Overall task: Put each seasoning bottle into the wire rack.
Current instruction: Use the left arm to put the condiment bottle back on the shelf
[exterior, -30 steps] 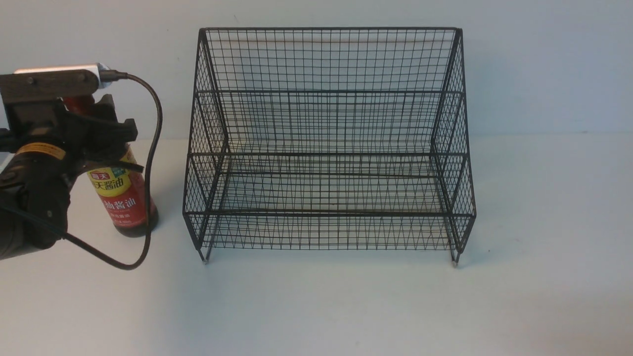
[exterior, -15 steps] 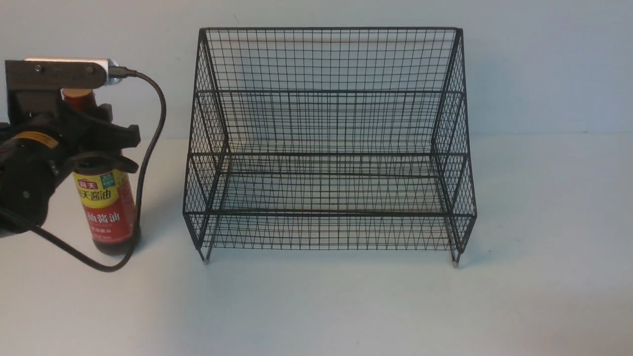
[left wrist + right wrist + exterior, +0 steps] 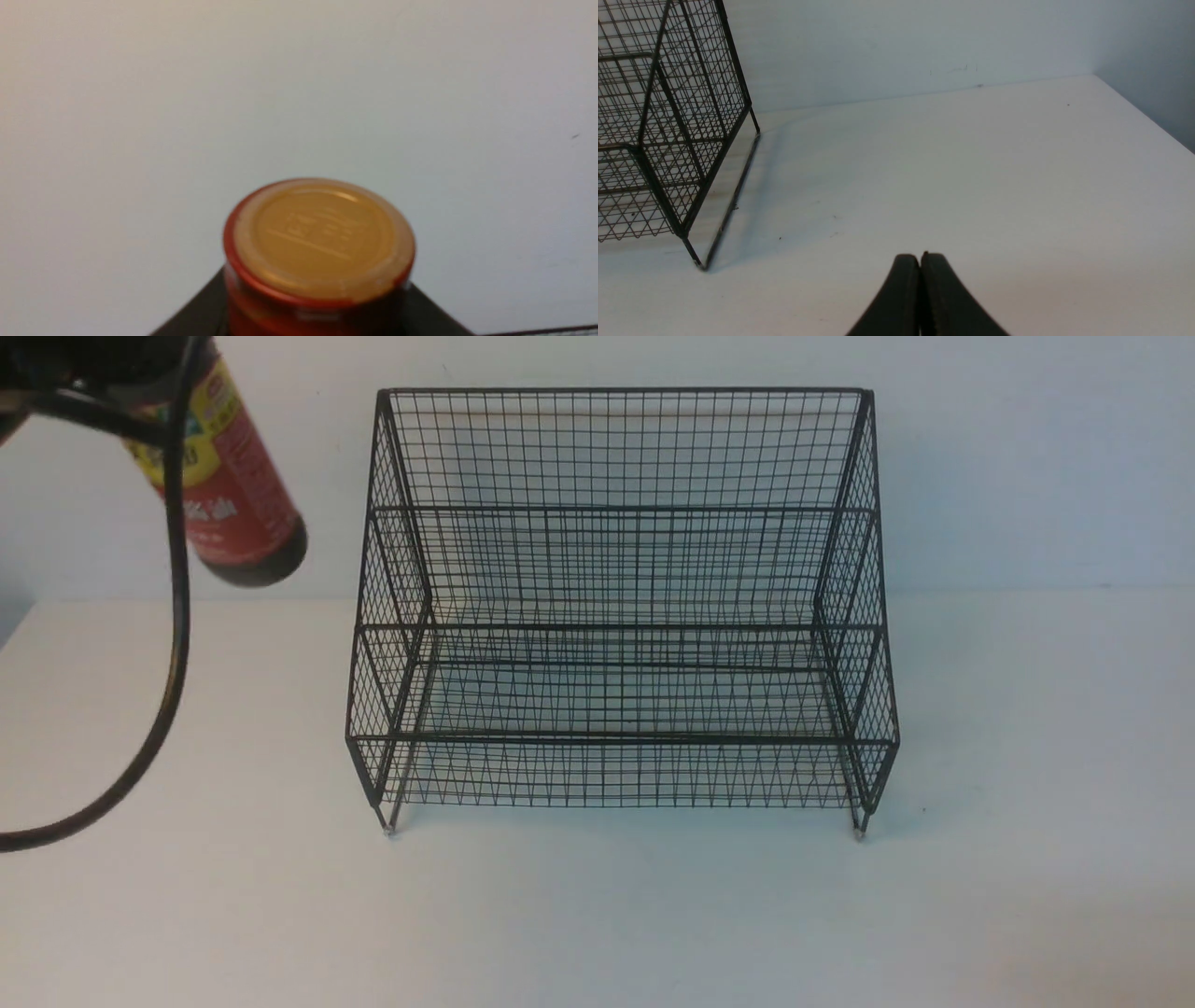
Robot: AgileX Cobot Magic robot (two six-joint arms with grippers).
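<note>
**A:** Bottle first: where is it?

**B:** The seasoning bottle hangs in the air off the left end of the wire rack. It is clear of the table and tilted, with its base swung toward the rack. Nothing stands on either tier yet.

**A:** Who has it?

**B:** The left gripper is clamped somewhere on the upper part, below the cap. The front view cuts the jaws off, so I judge the grip from the bottle hanging free and from the dark jaws flanking the neck in the wrist view. The right gripper is pressed closed on nothing, low over the table past the rack's right side.

**A:** How will it handle?

**B:** It is stiff, smooth glass, probably heavy and certainly breakable. A high hold lets the long body swing, which I think explains the tilt. A grasp around the labelled body, nearer the middle, would steady it.

**A:** Risks?

**B:** The base could clip the rack's side wires on the way in. The dangling cable could also snag. The bottle should go down upright and gently.
</note>
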